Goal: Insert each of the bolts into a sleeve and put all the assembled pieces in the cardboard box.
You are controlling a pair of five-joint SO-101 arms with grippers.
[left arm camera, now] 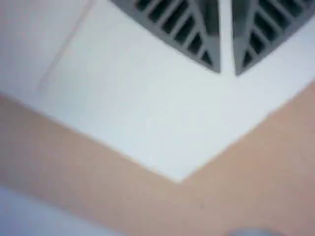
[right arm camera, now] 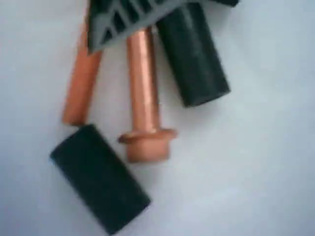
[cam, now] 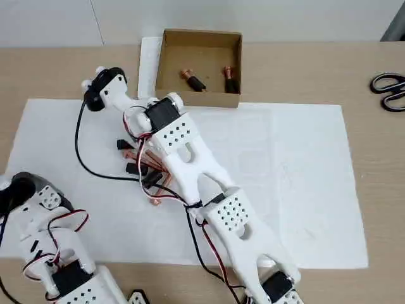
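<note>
Above white paper on the table, left end effector is closed; right end effector unclear.

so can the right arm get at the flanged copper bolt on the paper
Probably yes: its end effector hangs over the copper bolt, which lies uncovered beside two black sleeves.

Scissors on wooden table, beside white sheet.
</note>
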